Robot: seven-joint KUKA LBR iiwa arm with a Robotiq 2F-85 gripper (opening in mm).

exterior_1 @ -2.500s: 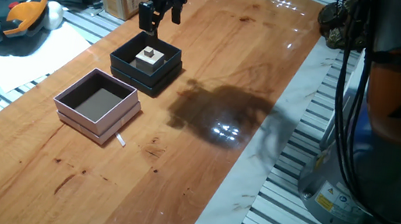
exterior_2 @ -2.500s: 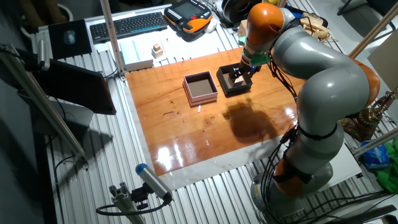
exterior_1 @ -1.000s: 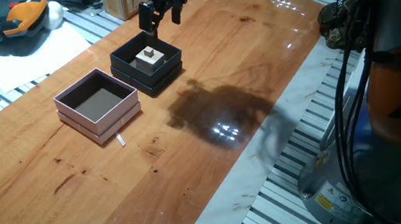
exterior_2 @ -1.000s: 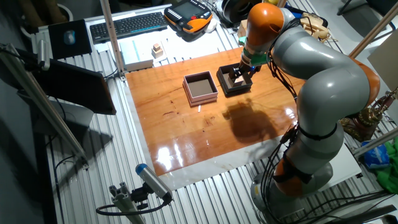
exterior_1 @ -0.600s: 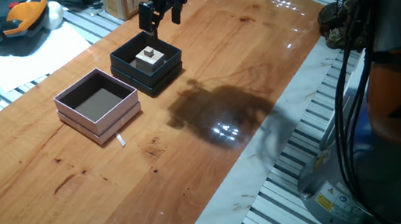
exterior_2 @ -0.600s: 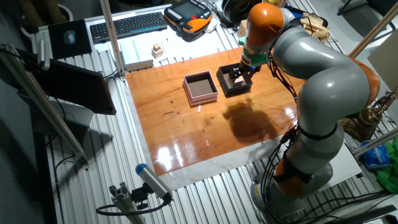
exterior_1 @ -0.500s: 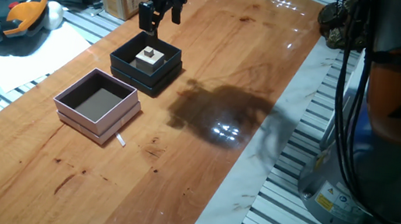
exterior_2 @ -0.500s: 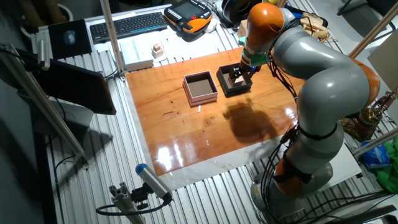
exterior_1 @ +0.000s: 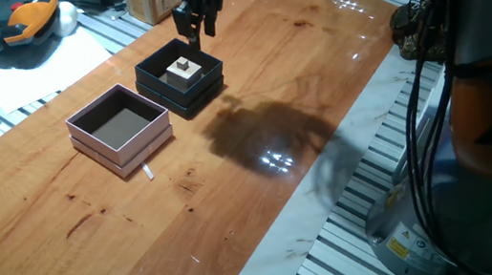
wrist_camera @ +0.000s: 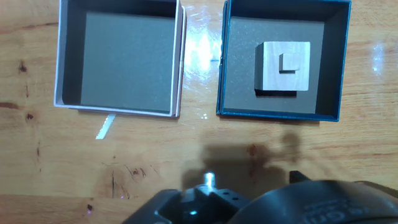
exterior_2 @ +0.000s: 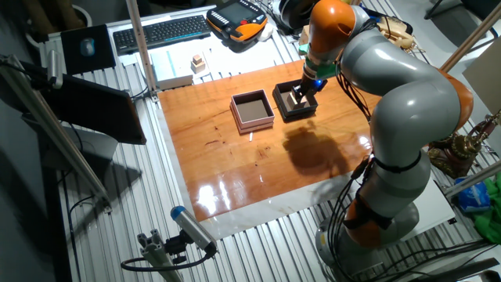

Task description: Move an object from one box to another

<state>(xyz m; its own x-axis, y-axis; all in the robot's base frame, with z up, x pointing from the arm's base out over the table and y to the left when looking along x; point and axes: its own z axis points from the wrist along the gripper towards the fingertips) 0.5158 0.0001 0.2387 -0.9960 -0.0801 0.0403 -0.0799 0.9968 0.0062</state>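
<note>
Left to right in the hand view: pink box [wrist_camera: 118, 59] on the left, black box [wrist_camera: 283, 59] on the right, side by side on the table [exterior_1: 249, 186] with a narrow strip of wood between them.

The cube [wrist_camera: 288, 62] sits on a larger pale block [wrist_camera: 282, 67] inside the black box (it looks like a small step on top of that block, right of its centre). It's roughly square, so no long axis to line up with; any square-on approach should work.

Key relation: you have the jaws [exterior_1: 192, 22] above the far side of the black box in one fixed view, with the cube [exterior_1: 182, 64] lower and nearer the camera. In the hand view the cube lies up and right of frame centre, so I'd judge you still need a small lateral shift before descending.

The arm [exterior_2: 391, 94] arcs over the table's right edge with the wrist pointing down. Jaw state: partly open; can't tell whether they're moving. The fingers show in the closer fixed view but aren't visible in the hand view. Nothing held, as far as I can see.
</note>
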